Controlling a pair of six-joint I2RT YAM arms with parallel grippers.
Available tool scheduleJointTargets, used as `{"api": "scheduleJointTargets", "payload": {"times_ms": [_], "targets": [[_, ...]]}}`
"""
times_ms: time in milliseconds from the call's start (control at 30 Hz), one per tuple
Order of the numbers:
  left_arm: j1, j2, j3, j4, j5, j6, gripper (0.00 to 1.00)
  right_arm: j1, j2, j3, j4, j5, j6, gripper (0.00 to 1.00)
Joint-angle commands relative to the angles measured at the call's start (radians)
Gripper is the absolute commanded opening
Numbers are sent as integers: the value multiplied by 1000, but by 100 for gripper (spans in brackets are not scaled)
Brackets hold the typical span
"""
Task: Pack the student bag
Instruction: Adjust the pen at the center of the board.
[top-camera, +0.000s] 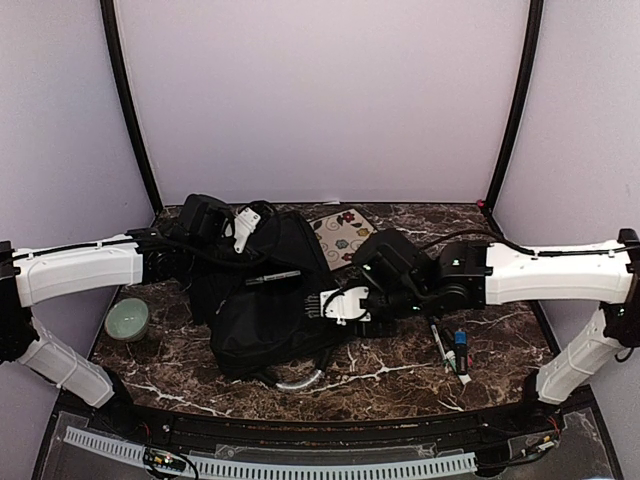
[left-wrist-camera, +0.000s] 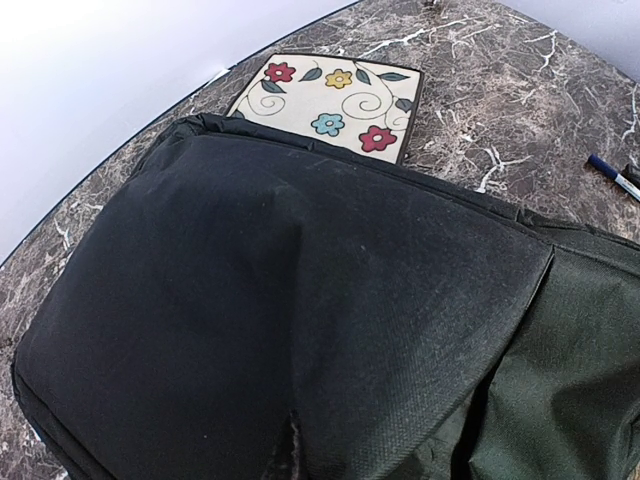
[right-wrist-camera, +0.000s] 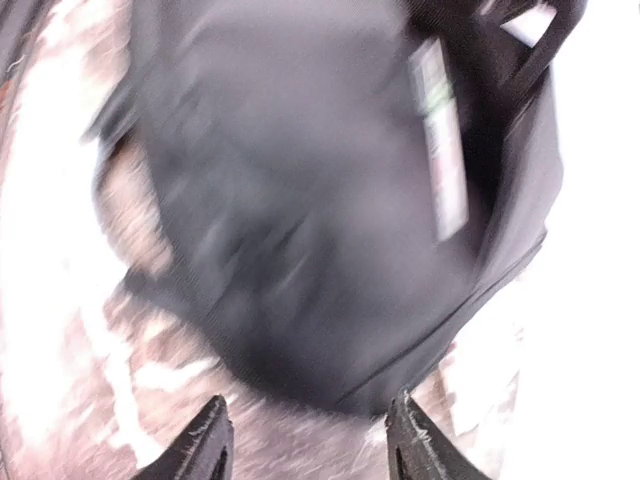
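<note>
Bag (top-camera: 262, 310) lay mid-frame, long axis up-down. Right claw (top-camera: 340, 303) sat at its right edge, open, empty. Left claw (top-camera: 243, 228) at upper end, closed; hold unclear.

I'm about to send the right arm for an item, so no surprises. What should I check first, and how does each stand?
1. Right jaws open and empty: ok.
2. Left jaws gripping the backpack: cannot tell.
3. Backpack opening reachable: cannot tell.
4. Pens lying free on the table, right of the backpack: ok.
5. Right wrist view sharp: not ok, blurred.
</note>
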Motion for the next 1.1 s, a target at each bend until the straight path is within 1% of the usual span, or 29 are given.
{"api": "scheduleJointTargets", "payload": {"times_ms": [0, 100, 233, 333, 367, 433, 500, 567, 633, 733, 800, 867, 1067], "targets": [[-3, -39, 32, 122, 32, -17, 0, -165, -86, -154, -185, -168, 70, 51], [-4, -32, 34, 116, 22, -12, 0, -340, -129, -217, -203, -225, 70, 50], [-4, -22, 34, 117, 26, -13, 0, -534, -158, -232, -286, -291, 66, 47], [-4, -12, 39, 110, 32, -13, 0, -652, -197, -255, -369, -303, 19, 46], [-4, -11, 40, 110, 33, -13, 0, -673, -218, -264, -395, -305, -3, 46], [-4, -9, 42, 108, 34, -11, 0, -742, -256, -280, -453, -318, -52, 47], [-4, -8, 43, 107, 35, -11, 0, -785, -288, -298, -509, -325, -112, 49], [-3, -8, 42, 107, 36, -11, 0, -806, -315, -342, -547, -303, -181, 51], [-4, -7, 44, 105, 37, -11, 0, -809, -350, -407, -549, -260, -256, 55], [-4, -5, 44, 107, 42, -13, 0, -808, -392, -501, -460, -199, -305, 58], [-4, -4, 44, 105, 45, -14, 0, -804, -373, -523, -402, -184, -298, 59], [-4, -2, 44, 105, 45, -16, 0, -799, -323, -515, -378, -188, -281, 59], [-3, 1, 45, 105, 45, -17, 0, -706, -195, -458, -300, -223, -194, 59]]}}
